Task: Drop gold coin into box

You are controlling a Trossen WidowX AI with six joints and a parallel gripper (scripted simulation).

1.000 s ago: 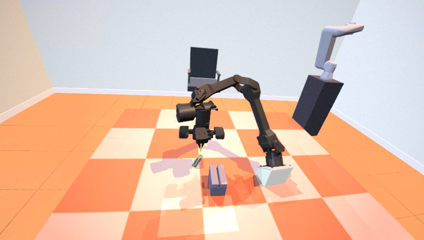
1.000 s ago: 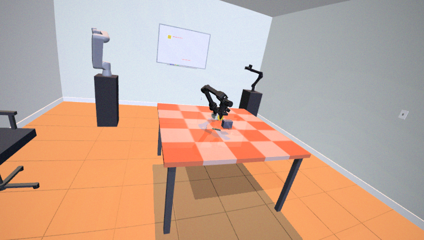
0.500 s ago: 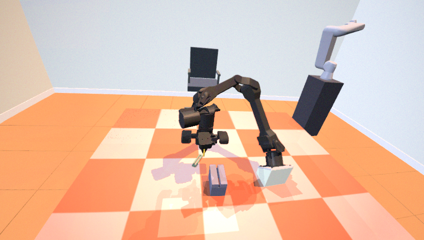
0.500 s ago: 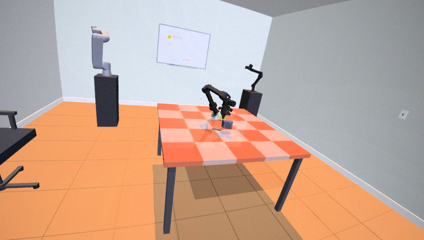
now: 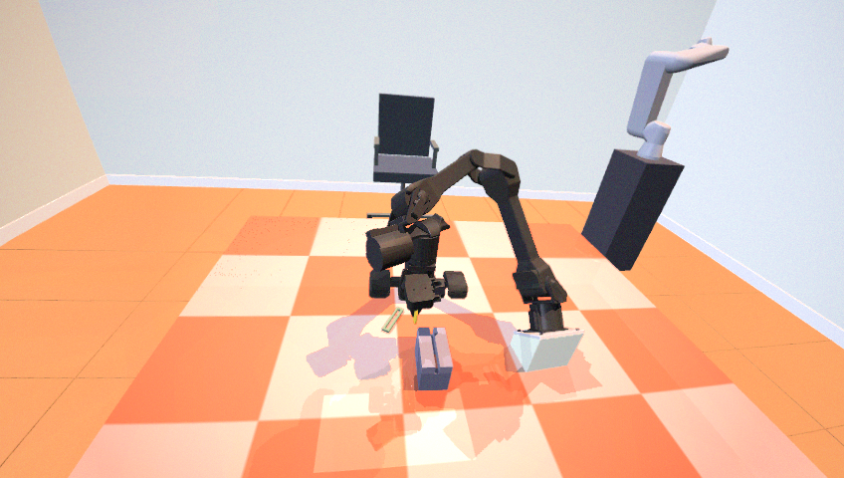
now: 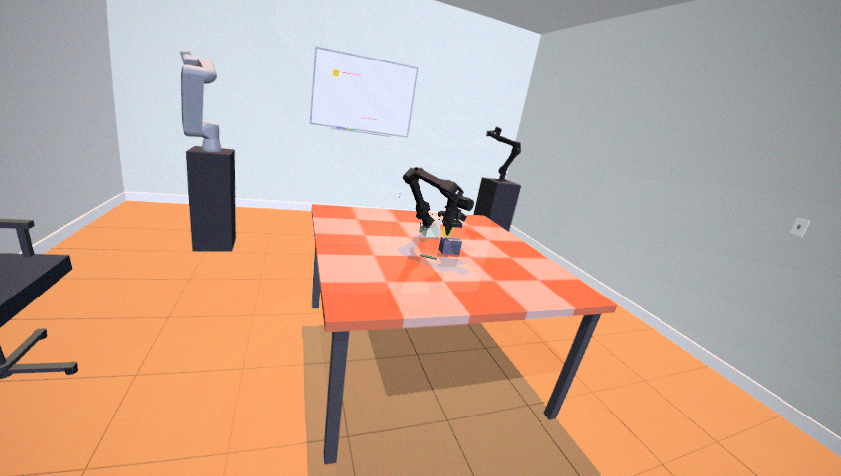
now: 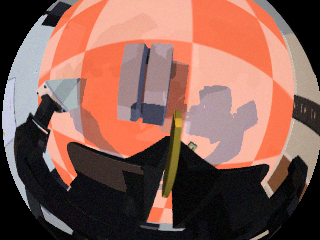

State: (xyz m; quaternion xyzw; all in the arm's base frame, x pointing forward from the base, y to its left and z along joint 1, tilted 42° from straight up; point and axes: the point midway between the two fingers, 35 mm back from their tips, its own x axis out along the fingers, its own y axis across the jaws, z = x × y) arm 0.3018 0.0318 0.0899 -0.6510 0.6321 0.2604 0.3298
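Observation:
My gripper (image 5: 415, 310) (image 7: 171, 140) is shut on the gold coin (image 5: 415, 318) (image 6: 451, 232) (image 7: 173, 162). The coin is on edge, pointing down from the fingers, in the air above the table. The grey box (image 5: 433, 377) (image 6: 451, 247) (image 7: 132, 82) stands on the table, its slot running along the lid; in the top view it is nearer the camera than the coin. In the wrist view the box lies ahead of the coin and a little to the left. The green holder (image 5: 392, 320) (image 6: 428, 256) (image 7: 192, 146) lies empty beside the box, mostly hidden by a finger in the wrist view.
The arm's pale base block (image 5: 550, 352) (image 7: 67, 94) stands on the checkered table (image 5: 201, 366) (image 6: 365, 300) to the right of the box in the top view. A chair (image 5: 406, 126) and a pedestal (image 5: 633, 207) with another arm stand beyond the table.

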